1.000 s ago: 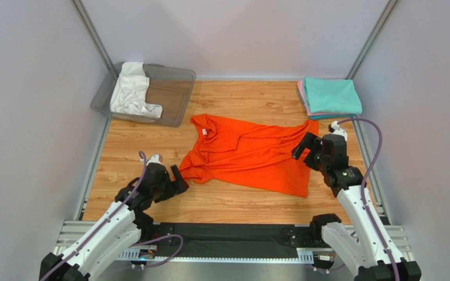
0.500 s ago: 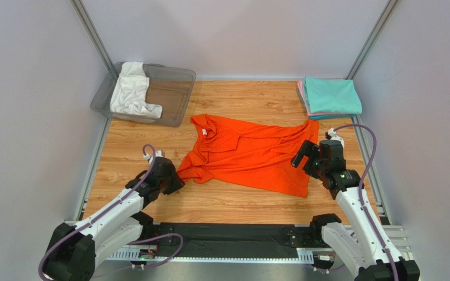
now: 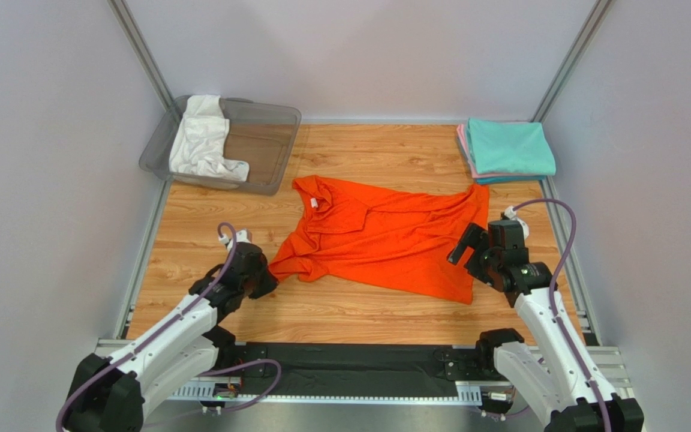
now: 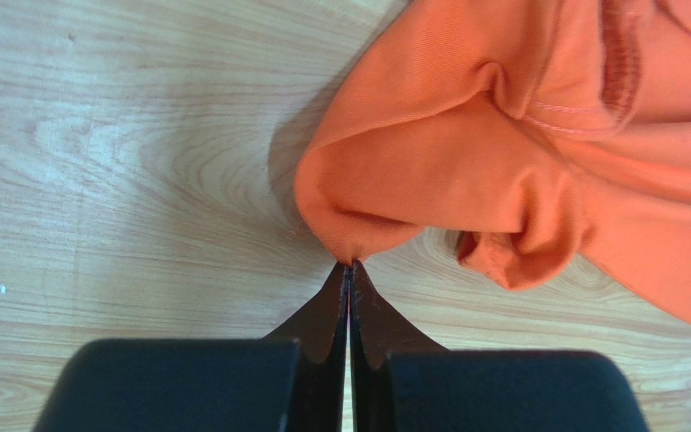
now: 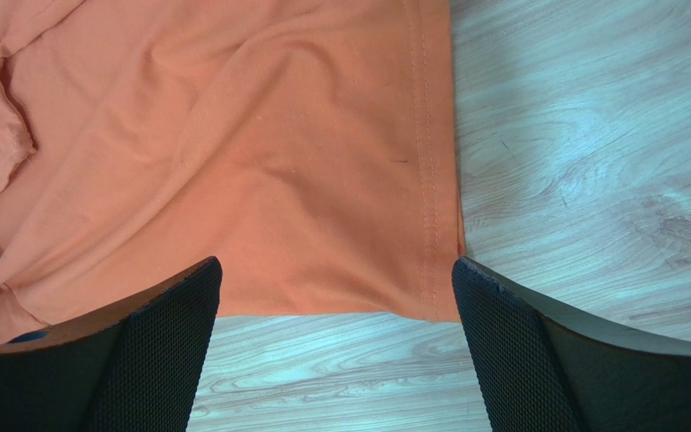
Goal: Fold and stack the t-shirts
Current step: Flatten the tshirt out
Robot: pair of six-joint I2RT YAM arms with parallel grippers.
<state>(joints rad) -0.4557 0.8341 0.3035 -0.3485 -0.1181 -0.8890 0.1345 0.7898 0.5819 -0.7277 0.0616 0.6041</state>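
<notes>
On the middle of the wooden table (image 3: pixel 376 148), the orange t-shirt (image 3: pixel 385 238) lies spread out but rumpled, with its collar toward the far left, its hem toward the right, and one sleeve bunched at the near-left edge. Against that bunched sleeve the left gripper (image 4: pixel 349 270) is fully closed, its tips meeting right at the outermost fold of cloth; whether any fabric is caught between them cannot be told. At the near-right hem corner the right gripper (image 5: pixel 336 270) hovers with jaws spread wide, straddling the corner and holding nothing. The likely risk is that the left pinch has at best a sliver of fabric, so a lift could let the sleeve slip free and leave the fold uneven. A one-sided pull, with the right corner not yet gripped, could also drag the shirt askew. Close by it at the far right, a folded teal t-shirt (image 3: pixel 509 148) rests on a pink t-shirt (image 3: pixel 462 148). At the far left a white t-shirt (image 3: pixel 198 144) drapes in a clear grey bin (image 3: pixel 272 144).
</notes>
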